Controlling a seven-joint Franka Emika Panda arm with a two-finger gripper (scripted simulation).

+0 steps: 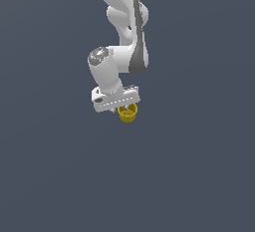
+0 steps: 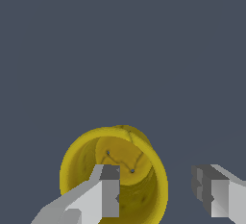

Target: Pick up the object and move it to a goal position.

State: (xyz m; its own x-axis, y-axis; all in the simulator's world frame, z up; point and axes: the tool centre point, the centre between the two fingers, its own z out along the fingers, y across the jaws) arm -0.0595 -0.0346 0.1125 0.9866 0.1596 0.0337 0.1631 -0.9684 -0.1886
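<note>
Handling: the yellow cup (image 2: pixel 115 170) is looking light, stiff and thin-walled, judging by its hollow shape; the smooth glossy wall is probably slippery, so a grip across the wall is likely holding better than a pinch at the very edge of the rim.
Where to take hold: one finger inside the bowl and one outside, closing on the wall just below the rim, is seeming the most natural hold; the cup is narrower than the gripper's white bar.
Look of the cup: it is showing as round and hollow, bright yellow with a darker golden inside, a rolled rim and a few small dark marks on the inner floor.
Gripper: the gripper (image 2: pixel 156 192) is standing with its fingers apart; in the wrist view one finger (image 2: pixel 108 194) is reaching into the cup's mouth while the other is sitting well clear of the outer wall, so nothing is clamped.
Cup's place: in the exterior view the cup is sitting just under the white bar (image 1: pixel 115 99), towards the exterior view's right end of it, against plain grey ground.
Contact: whether the inner finger is touching the wall, I cannot tell.
</note>
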